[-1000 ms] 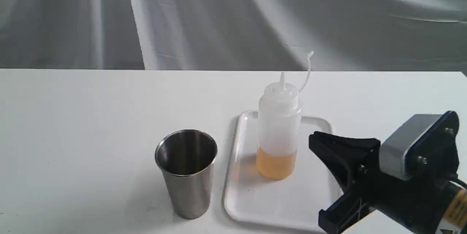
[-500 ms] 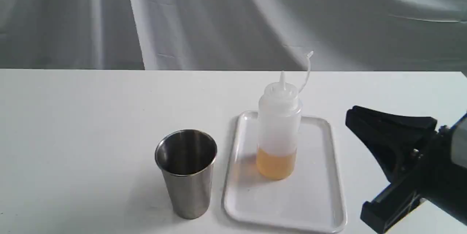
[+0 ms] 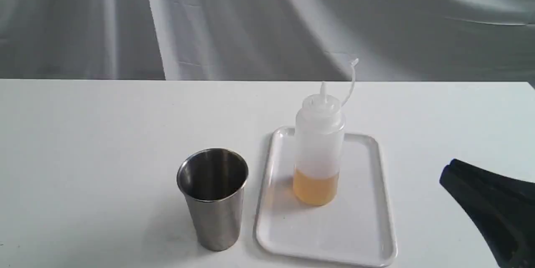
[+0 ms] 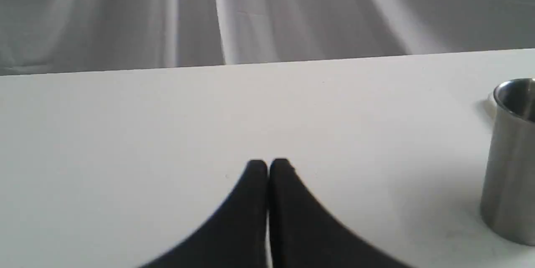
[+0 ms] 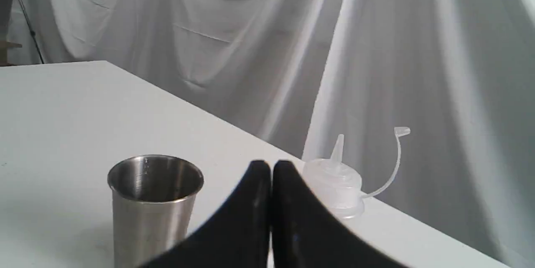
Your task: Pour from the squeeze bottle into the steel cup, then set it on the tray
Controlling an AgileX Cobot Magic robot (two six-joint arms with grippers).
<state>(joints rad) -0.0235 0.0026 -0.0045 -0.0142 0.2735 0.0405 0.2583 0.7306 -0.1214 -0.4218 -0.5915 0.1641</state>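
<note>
Exterior view: the squeeze bottle [image 3: 317, 151] stands upright on the tray [image 3: 386, 218], amber liquid low inside. The steel cup [image 3: 213, 201] stands on the desk [image 3: 83, 155] just left of the tray. The right tool [image 3: 449, 176] sits well to the tray's right.

Left wrist view: the left tool [image 4: 267, 165] has its fingers pressed together, empty, above bare desk; the cup stands apart from it.

Right wrist view: the right tool's fingers are pressed together, holding nothing; the cup and the bottle's nozzle lie beyond.

bottle [image 3: 319, 142] translucent white | liquid [image 3: 315, 188] amber-orange | cup [image 3: 213, 213] brushed silver outside, dark inside | tray [image 3: 368, 234] plain white | table [image 3: 83, 134] plain white | backdrop [image 3: 250, 21] pale grey with lighter streaks | left gripper [image 4: 268, 162] black | right gripper [image 5: 271, 163] black
</note>
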